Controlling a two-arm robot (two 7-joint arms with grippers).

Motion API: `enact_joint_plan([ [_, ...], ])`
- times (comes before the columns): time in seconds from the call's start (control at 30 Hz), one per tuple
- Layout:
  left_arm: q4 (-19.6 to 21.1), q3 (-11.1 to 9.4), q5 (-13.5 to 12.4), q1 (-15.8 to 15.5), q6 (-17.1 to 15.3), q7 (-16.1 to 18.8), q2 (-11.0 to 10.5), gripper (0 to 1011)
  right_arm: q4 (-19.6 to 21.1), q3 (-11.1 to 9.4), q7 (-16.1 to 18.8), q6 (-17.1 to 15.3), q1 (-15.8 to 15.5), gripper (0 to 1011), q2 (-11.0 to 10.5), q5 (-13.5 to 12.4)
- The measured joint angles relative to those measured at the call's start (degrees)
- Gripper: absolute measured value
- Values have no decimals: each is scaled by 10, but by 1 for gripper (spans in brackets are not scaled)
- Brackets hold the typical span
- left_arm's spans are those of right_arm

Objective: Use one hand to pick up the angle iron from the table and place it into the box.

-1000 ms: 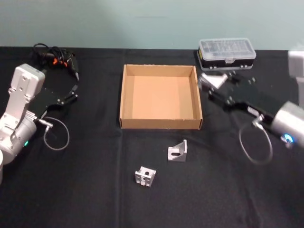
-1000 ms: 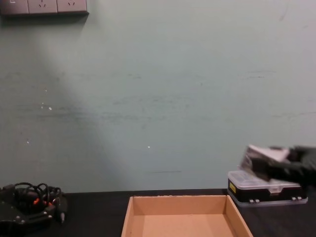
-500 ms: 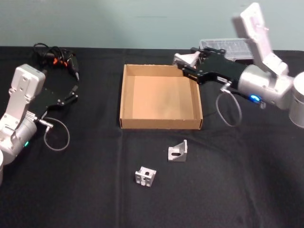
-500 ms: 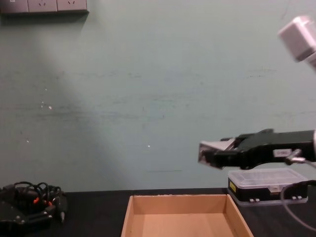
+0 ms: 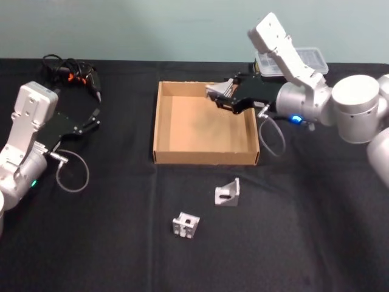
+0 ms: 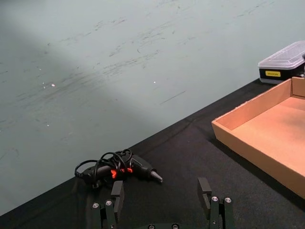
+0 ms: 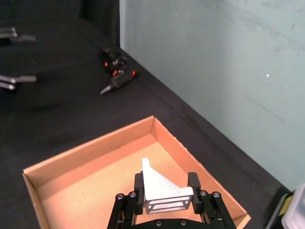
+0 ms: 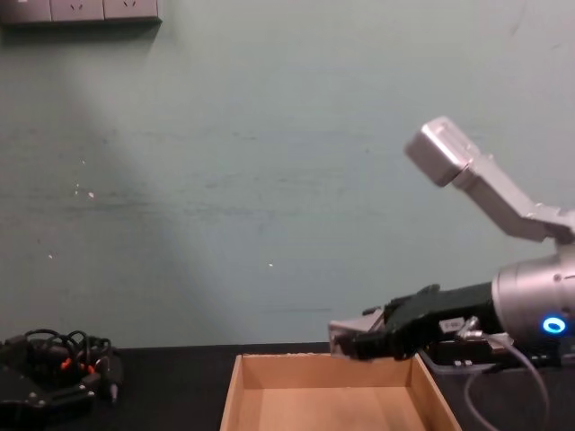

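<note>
Swung in from the right and now hovering over the far right corner of the box with the right hand clamped on the angle iron, leaving only lowering and release, the left hand parked, fingers spread, at the left of the tabletop.
</note>
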State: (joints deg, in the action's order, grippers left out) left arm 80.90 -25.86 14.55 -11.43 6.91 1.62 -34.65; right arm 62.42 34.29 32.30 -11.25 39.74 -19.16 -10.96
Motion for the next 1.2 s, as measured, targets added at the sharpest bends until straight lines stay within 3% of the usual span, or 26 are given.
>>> enact_joint_plan([
  [0.37, 0, 0, 0, 0, 0, 0, 0, 1011, -132, 20, 19, 45, 44, 561, 50, 36],
  [0.6, 0, 0, 0, 0, 0, 0, 0, 1011, -179, 21, 30, 73, 58, 561, 68, 48],
  [0.87, 0, 0, 0, 0, 0, 0, 0, 1011, -175, 21, 30, 70, 58, 568, 67, 48],
  [1.2, 0, 0, 0, 0, 0, 0, 0, 1011, -172, 20, 28, 68, 57, 853, 66, 47],
])
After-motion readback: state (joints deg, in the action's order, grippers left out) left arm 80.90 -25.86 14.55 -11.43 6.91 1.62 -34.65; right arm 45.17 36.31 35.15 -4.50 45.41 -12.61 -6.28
